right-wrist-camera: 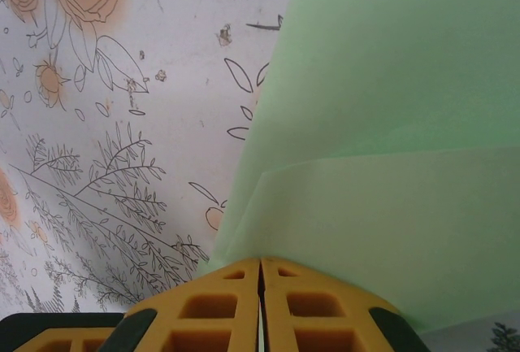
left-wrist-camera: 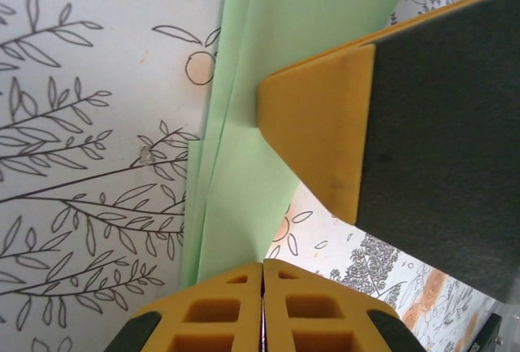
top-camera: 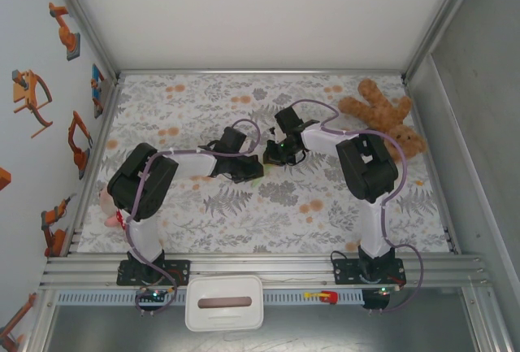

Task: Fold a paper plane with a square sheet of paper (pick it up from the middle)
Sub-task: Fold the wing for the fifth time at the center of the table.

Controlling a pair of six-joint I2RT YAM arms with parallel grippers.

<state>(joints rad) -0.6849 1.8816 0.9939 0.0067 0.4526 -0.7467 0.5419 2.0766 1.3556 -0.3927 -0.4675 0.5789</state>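
Floral-print table (top-camera: 187,100), white walls round it. Left tool (left-wrist-camera: 262,269): clenched flat together, nothing seen in the seam, tips sitting on the sheet of paper (left-wrist-camera: 244,189). Right tool (right-wrist-camera: 260,264): likewise clenched and empty as far as I can tell, tips down on the same pale green sheet.

Sheet lies mid-table between the two tools, doubled over. Left wrist view shows several stacked edges, right wrist view one folded flap. Yellow-and-black block (left-wrist-camera: 422,149) resting on it in the left wrist view looks like a finger of the right tool.

Step, my read: mid-fold, pinning and creasing layers, no plane shape yet. Next move calls for one tool running along the crease while the other pins, layers kept aligned.

Teddy bear (top-camera: 382,112) far right, well apart. No readable brands, labels or writing.
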